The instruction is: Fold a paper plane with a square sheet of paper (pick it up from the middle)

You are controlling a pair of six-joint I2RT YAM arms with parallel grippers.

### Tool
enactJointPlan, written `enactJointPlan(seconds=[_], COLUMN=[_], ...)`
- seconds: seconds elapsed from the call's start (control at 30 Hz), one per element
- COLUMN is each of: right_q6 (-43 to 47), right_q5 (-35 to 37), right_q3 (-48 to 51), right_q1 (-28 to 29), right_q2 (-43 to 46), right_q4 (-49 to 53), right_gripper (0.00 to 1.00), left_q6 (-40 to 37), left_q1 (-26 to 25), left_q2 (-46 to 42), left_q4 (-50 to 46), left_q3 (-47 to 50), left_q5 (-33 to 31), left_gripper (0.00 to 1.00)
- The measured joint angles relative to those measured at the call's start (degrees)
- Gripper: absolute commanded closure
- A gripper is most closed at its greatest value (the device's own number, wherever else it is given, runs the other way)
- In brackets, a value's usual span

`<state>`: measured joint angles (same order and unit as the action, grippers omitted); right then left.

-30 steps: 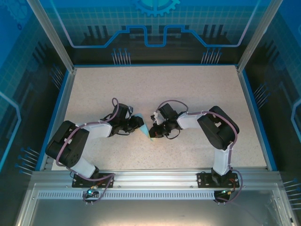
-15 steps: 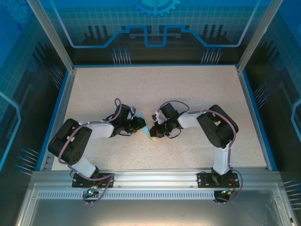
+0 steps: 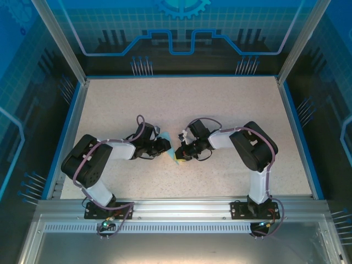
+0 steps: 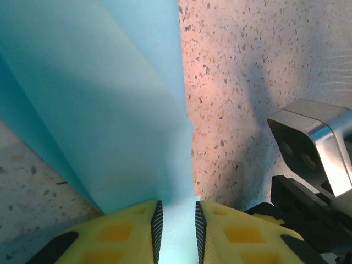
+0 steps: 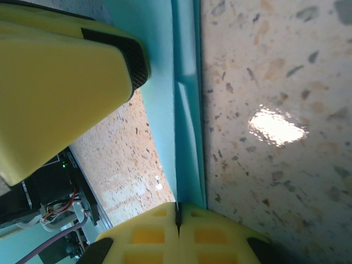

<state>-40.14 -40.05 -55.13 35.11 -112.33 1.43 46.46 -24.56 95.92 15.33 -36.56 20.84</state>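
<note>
Folded paper [image 4: 110, 110] — under part-open left jaws, pinched between right jaws.

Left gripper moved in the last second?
Yes, slightly: the left gripper edged down, toward the table.
</note>
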Motion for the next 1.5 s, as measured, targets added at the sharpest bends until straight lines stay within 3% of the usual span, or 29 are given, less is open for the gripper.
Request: enactJointPlan(seconds=[0.67, 1.03, 1.27, 1.5], right_q6=[0.7, 2.0, 2.9, 3.4], right_q5=[0.4, 2.0, 2.2, 3.2], right_q3=[-0.5, -0.5, -0.5, -0.5], right_q1=[-0.2, 0.1, 0.4, 0.9], right_q2=[1.0, 1.3, 1.8, 2.3], right_q4=[2.6, 4.2, 4.8, 6.5], right_gripper=[0.86, 0.94, 0.87, 0.91], left_q6=[-0.1, -0.1, -0.1, -0.1], left_q1=[0.0, 0.0, 0.0, 0.0], left_q2=[2.3, 2.4, 2.4, 2.4], left_q4=[-5.2, -6.0, -6.1, -6.1], left_q3=[-3.7, -4.2, -4.2, -4.2], left_q5=[-0.2, -0.2, -0.2, -0.2], left_gripper=[0.77, 0.77, 0.77, 0.77])
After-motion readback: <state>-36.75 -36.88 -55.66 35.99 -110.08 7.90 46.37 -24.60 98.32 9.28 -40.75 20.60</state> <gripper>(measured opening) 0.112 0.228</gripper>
